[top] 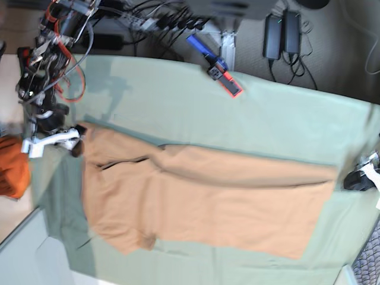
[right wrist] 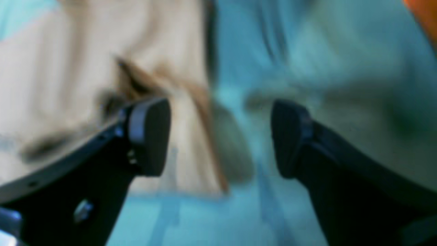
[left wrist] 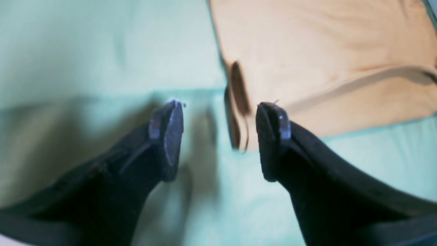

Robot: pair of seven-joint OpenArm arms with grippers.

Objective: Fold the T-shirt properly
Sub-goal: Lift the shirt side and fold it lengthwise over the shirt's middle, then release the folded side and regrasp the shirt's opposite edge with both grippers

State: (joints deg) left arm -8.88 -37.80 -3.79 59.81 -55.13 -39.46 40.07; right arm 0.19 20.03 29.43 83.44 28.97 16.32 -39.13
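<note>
**Both arms poised at opposite ends of a long fold**

Pale green cloth (top: 178, 113) covers most of the work surface, with cables and power bricks (top: 282, 35) lying on the floor beyond its far edge, and a blue and red tool (top: 217, 64) sits on the far part of the cloth. Stretched across the middle is the T-shirt (top: 202, 202), one garment only, peach-tan and lying as a long band running from the base view's left to its right. It looks as though a lengthwise fold is already in, since a seam line crosses the upper part.

Right gripper (top: 76, 141) sits at the shirt's left-hand corner in the base view. Its wrist camera shows the jaws spread wide with nothing between them, the shirt's edge (right wrist: 191, 136) under the gap, though the picture is blurred. Left gripper (top: 356, 178) is at the opposite end, just beside the shirt's edge. Its jaws are only partly open and empty, a puckered shirt corner (left wrist: 239, 112) lying between the two fingertips.

My read: this is the reach before a grasp. Next, each pincer needs to drop and close on its end, catching every layer.

Count: one shirt, one green cloth, two grippers, one orange bundle (top: 12, 166) off to the left, two power bricks.
</note>
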